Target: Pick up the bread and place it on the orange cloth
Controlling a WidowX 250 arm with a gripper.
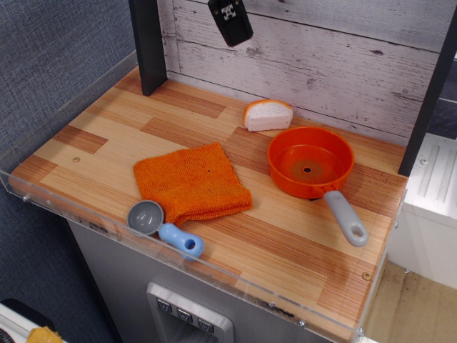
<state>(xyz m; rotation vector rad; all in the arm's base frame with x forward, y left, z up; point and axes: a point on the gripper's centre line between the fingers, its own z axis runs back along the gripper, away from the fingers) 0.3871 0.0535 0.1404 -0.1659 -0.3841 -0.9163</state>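
The bread [268, 114], a small white slice with an orange-tan crust, stands on edge at the back of the wooden counter, close to the wall and just behind the orange pan. The orange cloth [191, 181] lies folded flat near the counter's middle front. My gripper [230, 21] hangs high at the top of the view, above and to the left of the bread and well clear of it. Only one black finger with white marks shows, so I cannot tell how its jaws stand. It holds nothing that I can see.
An orange plastic pan [310, 161] with a grey handle sits right of the cloth. A grey scoop with a blue handle [161, 225] lies at the front edge, touching the cloth. A black post [148, 44] stands back left. A clear acrylic rim [107, 227] lines the front.
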